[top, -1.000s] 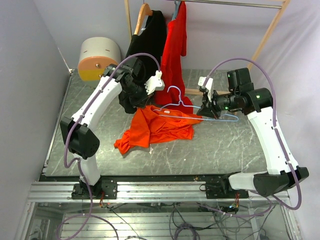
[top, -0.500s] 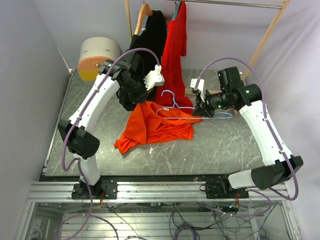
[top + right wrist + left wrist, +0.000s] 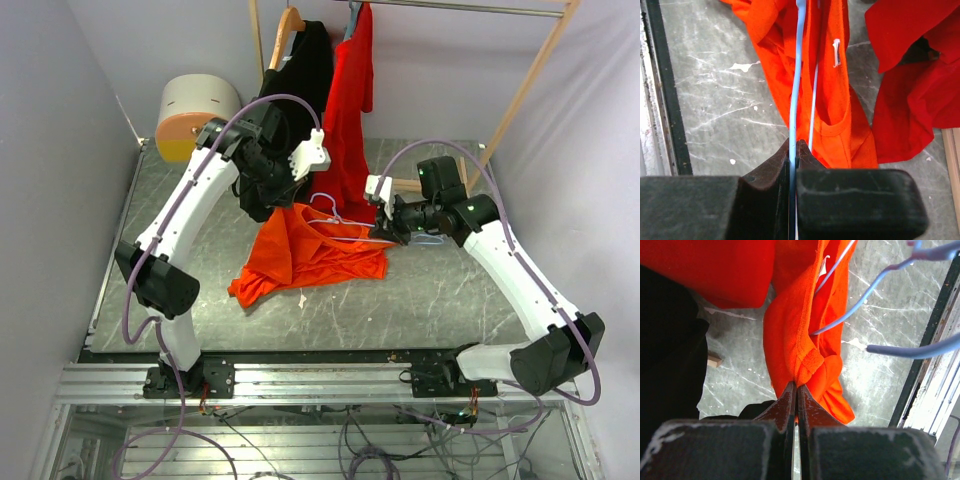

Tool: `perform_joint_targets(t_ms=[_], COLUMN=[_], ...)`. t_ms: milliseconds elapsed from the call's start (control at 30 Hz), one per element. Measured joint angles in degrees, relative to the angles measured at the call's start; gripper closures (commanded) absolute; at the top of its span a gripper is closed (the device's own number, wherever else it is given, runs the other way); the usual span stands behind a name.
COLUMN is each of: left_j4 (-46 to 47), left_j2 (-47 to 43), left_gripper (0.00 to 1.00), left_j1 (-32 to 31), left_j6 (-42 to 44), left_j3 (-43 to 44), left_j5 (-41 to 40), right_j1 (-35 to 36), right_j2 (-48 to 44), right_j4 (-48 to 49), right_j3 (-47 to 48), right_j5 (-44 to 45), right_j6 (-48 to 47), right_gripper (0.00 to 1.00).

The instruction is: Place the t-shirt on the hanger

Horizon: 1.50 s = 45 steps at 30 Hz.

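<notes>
The orange t-shirt [image 3: 315, 258] lies crumpled on the marble table, its upper edge lifted. My left gripper [image 3: 284, 205] is shut on a fold of it, seen close up in the left wrist view [image 3: 796, 386] where the cloth [image 3: 787, 330] hangs from the jaws. My right gripper [image 3: 386, 232] is shut on the pale-blue wire hanger [image 3: 338, 222] and holds it over the shirt. In the right wrist view the wire [image 3: 799, 75] runs out from the jaws [image 3: 796, 144] across the orange cloth [image 3: 832, 100]. In the left wrist view one hanger arm [image 3: 850, 315] goes in under the shirt's fold.
A red shirt [image 3: 350, 110] and a black garment [image 3: 295, 90] on a wooden hanger hang from the rack at the back, just behind the left gripper. A round cream and orange container [image 3: 195, 118] stands at the back left. The table's near edge has a metal rail [image 3: 320, 380].
My right gripper has moved left with the hanger, sliding its end in under the edge of the t-shirt's neck opening. My left gripper has shifted slightly up and back, still holding the shirt's edge.
</notes>
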Motion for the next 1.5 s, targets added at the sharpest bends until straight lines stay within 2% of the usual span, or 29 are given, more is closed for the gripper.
perform_joint_targets(t_ms=[467, 833, 1267, 1500], left_j4=[0.4, 2.4, 7.8, 9.8], left_j2=[-1.1, -1.2, -9.1, -11.1], left_gripper=[0.93, 0.93, 0.93, 0.93], left_j1=[-1.2, -1.2, -1.2, -1.2], left_j6=[-2.0, -5.5, -8.8, -10.0], left_j3=[-1.5, -1.6, -10.4, -13.6], left_j5=[1.2, 2.5, 4.8, 4.9], right_j1=[0.4, 4.0, 4.3, 4.3], right_j2=[-0.3, 0.0, -5.6, -6.0], right_j4=[13.2, 21.7, 42.3, 49.1], right_j3=[-3.8, -9.9, -24.2, -26.2], right_j5=[-2.2, -1.4, -1.4, -2.1], right_j6=[3.6, 8.3, 19.3, 23.5], right_gripper=[1.0, 1.0, 1.0, 1.0])
